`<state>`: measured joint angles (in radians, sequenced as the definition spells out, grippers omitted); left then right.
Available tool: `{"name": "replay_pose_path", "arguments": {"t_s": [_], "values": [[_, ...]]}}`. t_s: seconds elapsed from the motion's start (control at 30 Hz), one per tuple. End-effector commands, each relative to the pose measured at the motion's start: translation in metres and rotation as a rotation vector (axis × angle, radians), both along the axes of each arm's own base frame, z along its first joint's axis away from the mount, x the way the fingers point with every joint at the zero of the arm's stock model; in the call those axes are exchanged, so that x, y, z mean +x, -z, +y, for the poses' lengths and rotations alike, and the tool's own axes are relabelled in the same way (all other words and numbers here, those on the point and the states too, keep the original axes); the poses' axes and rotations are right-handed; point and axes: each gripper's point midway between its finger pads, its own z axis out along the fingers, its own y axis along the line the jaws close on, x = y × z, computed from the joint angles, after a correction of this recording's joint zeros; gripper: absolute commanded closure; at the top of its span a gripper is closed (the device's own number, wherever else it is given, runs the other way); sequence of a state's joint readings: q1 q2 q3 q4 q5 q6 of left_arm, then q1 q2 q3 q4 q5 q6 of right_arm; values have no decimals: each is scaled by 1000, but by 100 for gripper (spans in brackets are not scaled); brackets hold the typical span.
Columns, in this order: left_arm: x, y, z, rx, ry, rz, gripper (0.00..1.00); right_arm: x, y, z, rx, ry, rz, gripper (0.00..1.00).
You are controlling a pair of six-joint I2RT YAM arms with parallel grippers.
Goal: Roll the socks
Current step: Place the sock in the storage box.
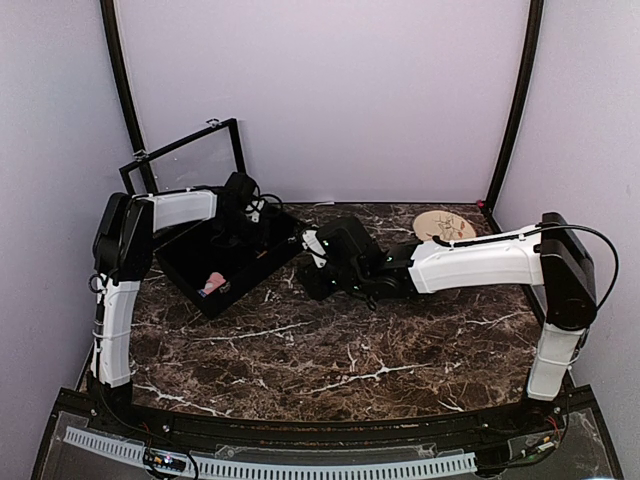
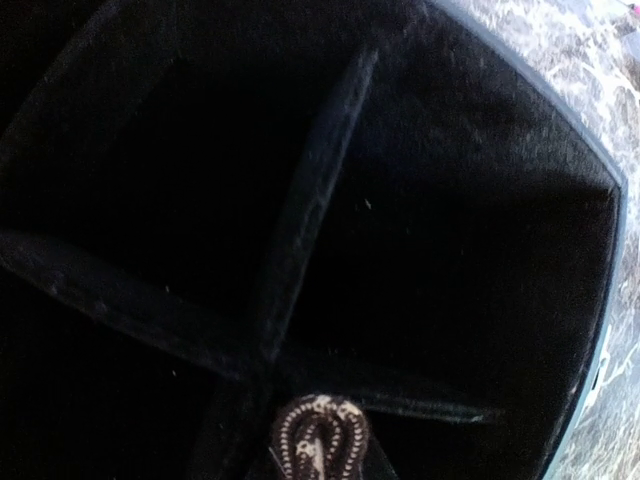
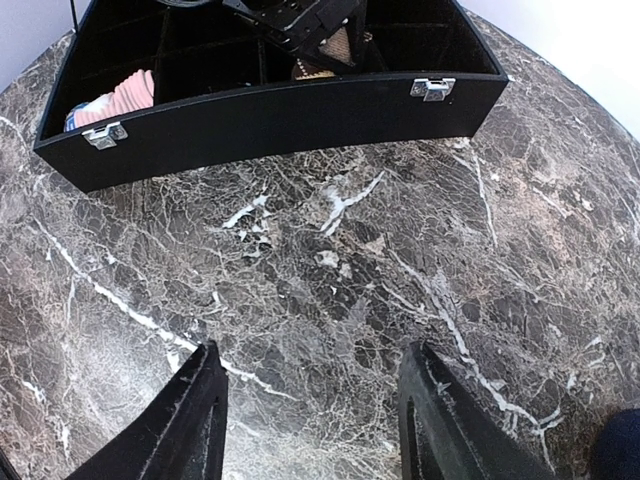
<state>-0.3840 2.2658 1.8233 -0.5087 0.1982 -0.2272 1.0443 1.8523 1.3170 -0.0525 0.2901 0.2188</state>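
Note:
The black argyle sock [image 2: 320, 440] is a tight roll, and my left gripper [image 2: 322, 462] is shut on it above the dark dividers of the black box [image 2: 300, 220]. From the right wrist view, the same sock [image 3: 328, 52] shows tan under the left gripper [image 3: 305, 25] inside the box [image 3: 270, 115]. The pink sock [image 3: 125, 95] lies rolled in the box's left compartment, also seen from above [image 1: 213, 284]. My right gripper [image 3: 310, 400] stands open over bare marble in front of the box, holding nothing.
The box's lid [image 1: 185, 160] stands open behind it. A round tan plate [image 1: 443, 225] lies at the back right of the marble table [image 1: 350, 360]. A dark blue thing [image 3: 620, 445] shows at the right wrist view's lower right corner.

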Motion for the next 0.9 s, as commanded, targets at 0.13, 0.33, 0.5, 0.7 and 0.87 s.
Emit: {"name": "replay_pose_path", "arguments": {"t_s": [0.13, 0.33, 0.5, 0.7, 0.87], "values": [[-46, 28, 12, 57, 22, 220, 100, 4, -22, 1, 57, 0, -29, 46], [-59, 35, 15, 56, 16, 283, 100, 2, -22, 2, 65, -7, -26, 46], [-68, 45, 14, 56, 20, 353, 100, 0, -19, 1, 72, -13, -22, 46], [-74, 59, 18, 77, 17, 404, 100, 0, -17, -2, 78, -15, -25, 46], [-73, 66, 21, 93, 1, 422, 94, 4, -13, -4, 77, -17, -18, 46]]}}
